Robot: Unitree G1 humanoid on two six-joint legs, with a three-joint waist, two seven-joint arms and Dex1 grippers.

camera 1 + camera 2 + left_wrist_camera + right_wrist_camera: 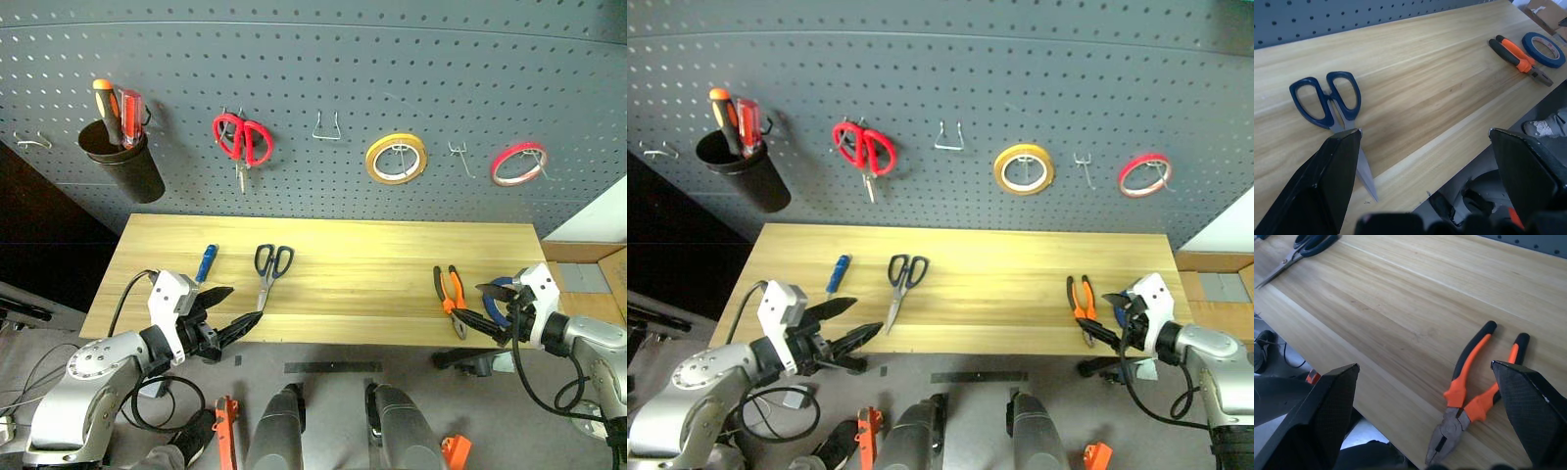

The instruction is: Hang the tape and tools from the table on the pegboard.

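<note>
The table (372, 259) carries a screwdriver (206, 262), scissors (270, 271), pliers (450, 296) and, partly hidden, probably blue tape (1543, 49).

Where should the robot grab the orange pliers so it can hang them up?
Probably across both handles, near their middle. The pliers lie flat on the table with jaws towards the near edge, beside the open right gripper, so coming down from above seems easiest, leaving the handle ends free for a hook.

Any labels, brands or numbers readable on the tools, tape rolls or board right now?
None can be read.
Blue tape roll: faint marks on its inner core, too blurred to read.
Pliers, dark blue scissors, pegboard: no lettering visible.
</note>
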